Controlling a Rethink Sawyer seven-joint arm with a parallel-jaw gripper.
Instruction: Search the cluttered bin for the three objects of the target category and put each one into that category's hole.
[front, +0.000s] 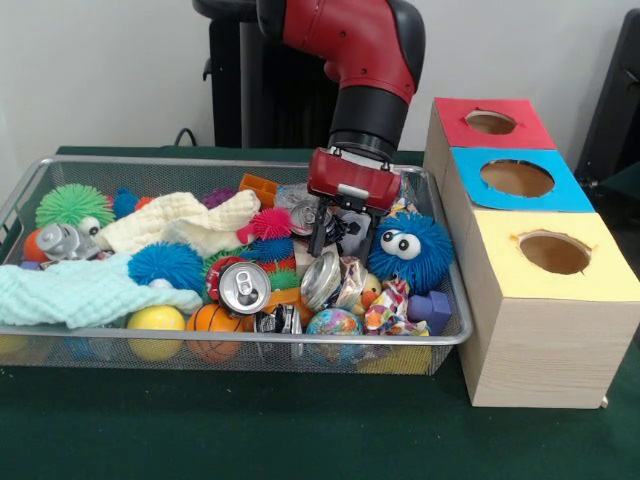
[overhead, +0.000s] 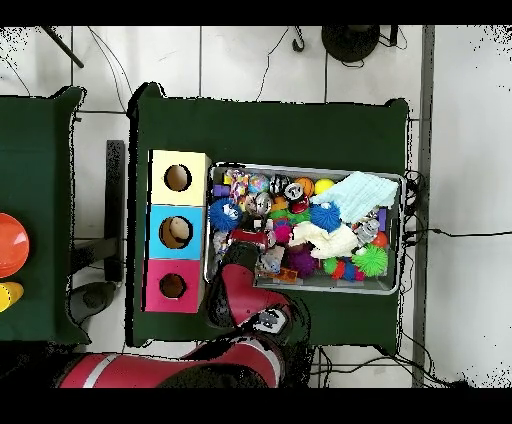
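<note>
The wire mesh bin (front: 250, 340) is full of mixed toys, cloths and crushed cans; it also shows in the overhead view (overhead: 402, 230). My gripper (front: 335, 240) reaches down into the bin's right middle and looks open. Its fingertips stand among crushed silver cans (front: 322, 278), just left of a blue fuzzy ball with eyes (front: 410, 250). Nothing is visibly held. The red-topped hole (front: 490, 122) is the farthest of three on the wooden box to the right of the bin. In the overhead view the gripper (overhead: 262, 238) is over the bin's left part and the red hole (overhead: 172, 286) is nearest the robot.
The blue-topped hole (front: 517, 178) and the yellow-topped hole (front: 554, 252) sit nearer on the same box. The bin also holds another can (front: 244, 287), a green spiky ball (front: 72, 205), a cream cloth (front: 185, 225), a mint cloth (front: 75, 290), and an orange ball (front: 215, 325).
</note>
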